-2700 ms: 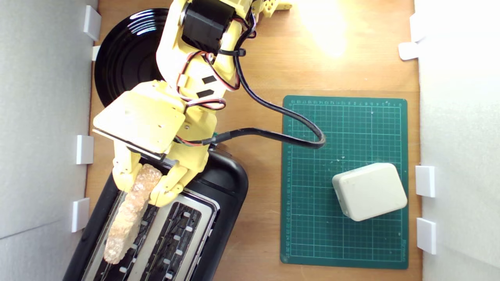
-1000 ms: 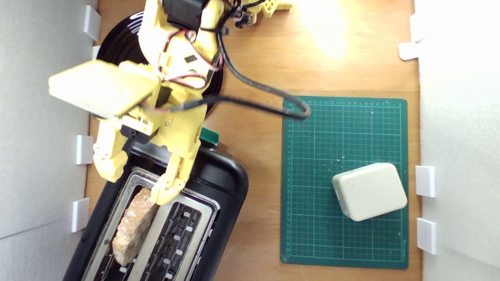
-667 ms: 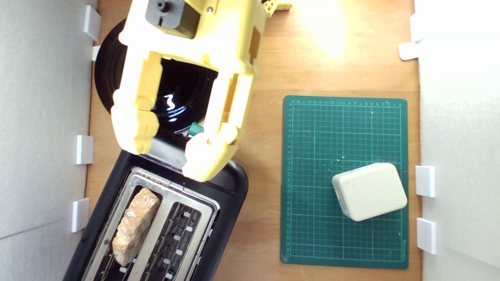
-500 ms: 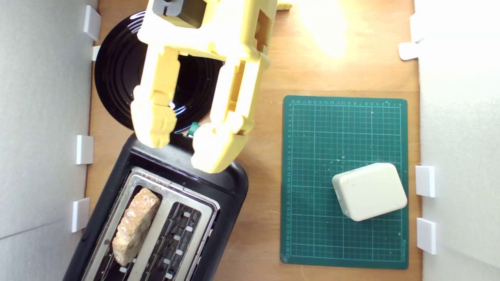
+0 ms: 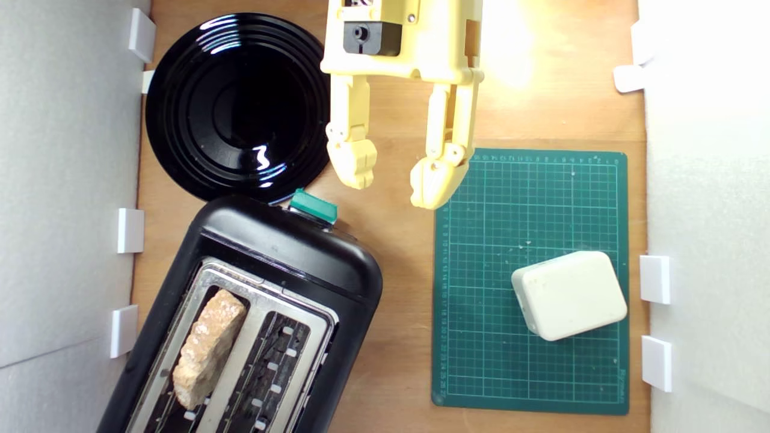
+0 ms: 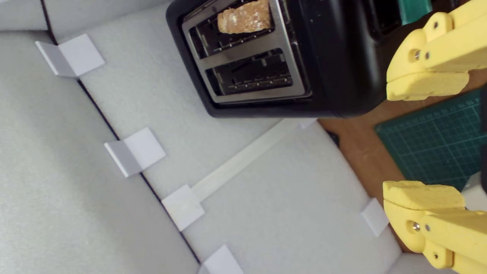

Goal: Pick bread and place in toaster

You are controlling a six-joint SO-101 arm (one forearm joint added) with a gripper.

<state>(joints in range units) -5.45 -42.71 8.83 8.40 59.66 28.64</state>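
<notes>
In the exterior view, one bread (image 5: 209,349) slice stands in one slot of the single toaster (image 5: 283,252), the second slot empty; beyond the toaster's knob end the empty pincer (image 5: 391,177) hangs spread wide, beside one black plate (image 5: 180,114). In the wrist view, the bread (image 6: 245,17) sits in the toaster (image 6: 335,61), nothing blocking it

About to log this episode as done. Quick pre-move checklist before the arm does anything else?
1. Rustic tan bread slice in a slot of the black two-slot toaster: ok, in the slot toward the exterior view's left, top still protruding.
2. Second slot empty: ok.
3. Yellow hand open and holding nothing: ok.
4. Hand clear of toaster: ok, over bare wood between the glossy black plate and the green cutting mat.
5. Teal-green lever knob pressed down: cannot tell.
6. Off-white plastic block lies on the mat, away from the hand: ok.
</notes>
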